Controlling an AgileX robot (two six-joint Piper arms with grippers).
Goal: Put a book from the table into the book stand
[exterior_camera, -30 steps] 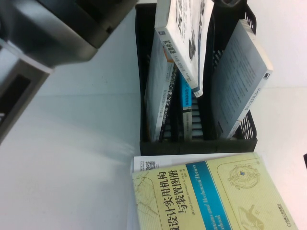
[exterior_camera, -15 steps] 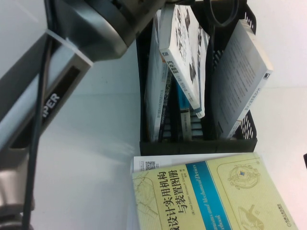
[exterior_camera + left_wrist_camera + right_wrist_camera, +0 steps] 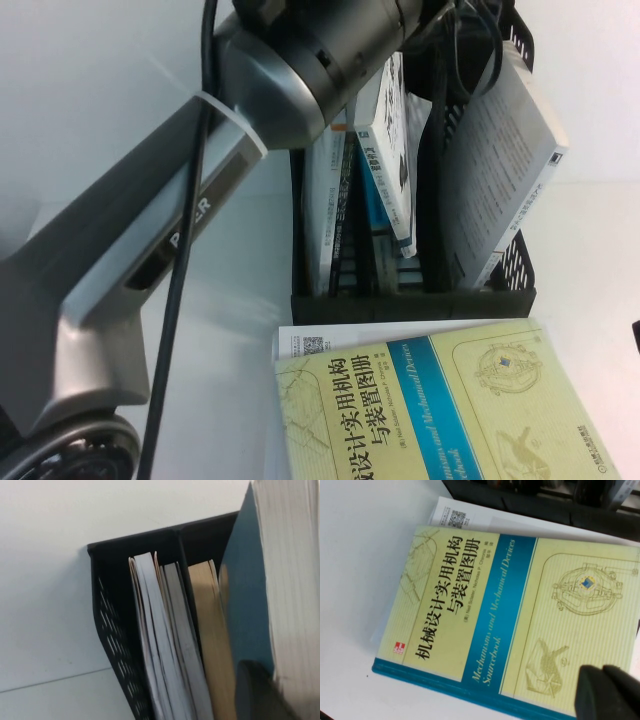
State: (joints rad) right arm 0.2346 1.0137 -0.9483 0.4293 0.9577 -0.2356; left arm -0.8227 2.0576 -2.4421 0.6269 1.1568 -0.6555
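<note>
- High view: the left arm [image 3: 200, 210] reaches over the white desk [image 3: 90, 100] to the top of the black book stand [image 3: 410, 300]. Its end effector is hidden behind the arm's own wrist.
- The book [image 3: 385, 150] hangs tilted below that wrist, its low end down inside the middle part of the stand.
- A grey book [image 3: 500, 170] leans in the next part over. More books stand on the other side.
- A yellow-green book [image 3: 450, 410] lies flat on the desk, well apart from the left end effector and in front of the stand.
- Left wrist view: the left end effector [image 3: 260, 690] holds the book [image 3: 290, 580] — the white page edges sit right beside its dark finger. The stand [image 3: 110, 630] is below, with books standing in it.
- Right wrist view: the right end effector [image 3: 610, 692] hovers over a corner of the yellow-green book [image 3: 485, 615] — it is shut.
</note>
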